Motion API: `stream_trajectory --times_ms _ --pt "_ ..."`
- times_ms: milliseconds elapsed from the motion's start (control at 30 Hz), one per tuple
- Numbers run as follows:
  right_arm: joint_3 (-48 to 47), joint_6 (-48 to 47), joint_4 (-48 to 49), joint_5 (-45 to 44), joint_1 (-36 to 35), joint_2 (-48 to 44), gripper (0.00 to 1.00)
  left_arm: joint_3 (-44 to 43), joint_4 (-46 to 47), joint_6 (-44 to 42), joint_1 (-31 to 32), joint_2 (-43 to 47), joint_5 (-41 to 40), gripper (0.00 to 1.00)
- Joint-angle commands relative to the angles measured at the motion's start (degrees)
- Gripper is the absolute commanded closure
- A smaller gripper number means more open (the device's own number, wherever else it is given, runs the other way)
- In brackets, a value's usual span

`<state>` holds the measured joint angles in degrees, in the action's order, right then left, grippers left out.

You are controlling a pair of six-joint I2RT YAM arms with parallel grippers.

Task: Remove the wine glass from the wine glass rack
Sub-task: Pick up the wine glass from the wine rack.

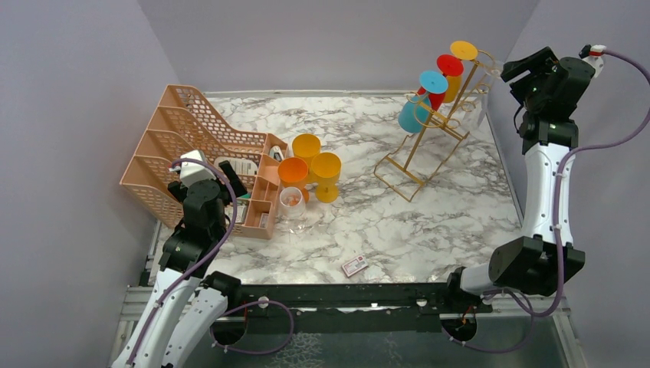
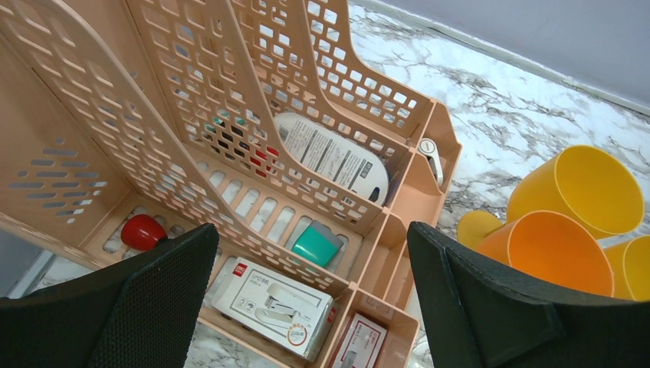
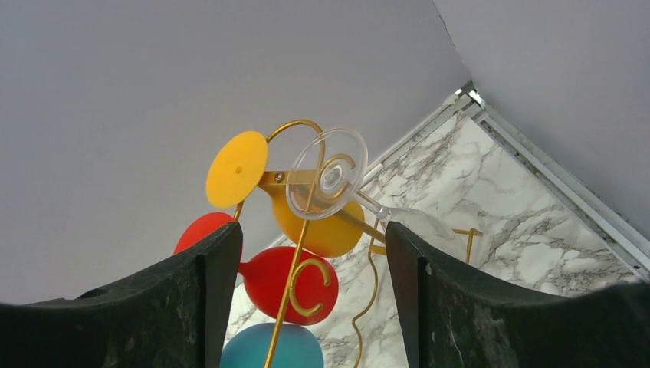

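Note:
The gold wire wine glass rack [image 1: 416, 148] stands slanted at the back right of the marble table. Yellow [image 1: 462, 52], red [image 1: 450, 67] and blue [image 1: 423, 96] wine glasses hang upside down on it. In the right wrist view a clear wine glass [image 3: 327, 173] hangs on the near rail of the rack [image 3: 296, 268], its foot facing me, beside the yellow [image 3: 318, 226], red [image 3: 280, 280] and blue [image 3: 268, 349] bowls. My right gripper [image 1: 508, 73] [image 3: 313, 241] is open just short of the rack top, touching nothing. My left gripper [image 1: 232, 179] [image 2: 310, 241] is open and empty over the peach organizer.
The peach mesh organizer [image 1: 188, 134] at the left holds a stapler box [image 2: 272, 303], a teal item [image 2: 318, 244] and a red one [image 2: 143, 231]. Yellow and orange cups [image 1: 306, 146] and a clear cup [image 1: 292, 201] stand mid-table. A small card [image 1: 354, 266] lies near the front. Walls stand close behind the rack.

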<state>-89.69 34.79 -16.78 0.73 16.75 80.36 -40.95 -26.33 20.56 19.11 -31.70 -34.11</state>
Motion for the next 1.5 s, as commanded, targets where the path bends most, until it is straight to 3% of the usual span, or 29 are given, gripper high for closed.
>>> stream_trajectory --times_ms 0,233,600,733,1000,1200,1467 --pt "-1.05 2.02 0.76 2.85 0.82 2.52 0.32 -0.08 -0.66 -0.2 -0.31 -0.11 0.8 0.01" --pt "0.28 5.06 3.89 3.04 1.69 4.44 0.42 0.08 -0.91 -0.17 -0.32 0.62 0.09 0.01" --pt "-2.01 4.0 5.65 2.24 2.06 9.02 0.47 -0.1 -0.92 -0.43 -0.35 -0.59 0.57 0.01" --pt "-0.91 5.07 8.66 1.88 2.08 9.19 0.55 -0.05 -0.86 -0.43 -0.35 -0.64 0.64 0.01" --pt "-0.77 4.71 10.3 1.55 2.12 10.52 0.58 -0.1 -0.92 -0.43 -0.38 -0.84 0.95 0.01" --pt "2.15 7.34 13.18 3.05 2.14 10.27 0.7 -0.05 -0.91 -0.43 -0.32 -0.78 0.71 0.01" --pt "1.49 7.72 13.18 2.51 2.14 10.75 0.74 -0.1 -0.89 -0.59 -0.39 -1.08 0.81 0.01"
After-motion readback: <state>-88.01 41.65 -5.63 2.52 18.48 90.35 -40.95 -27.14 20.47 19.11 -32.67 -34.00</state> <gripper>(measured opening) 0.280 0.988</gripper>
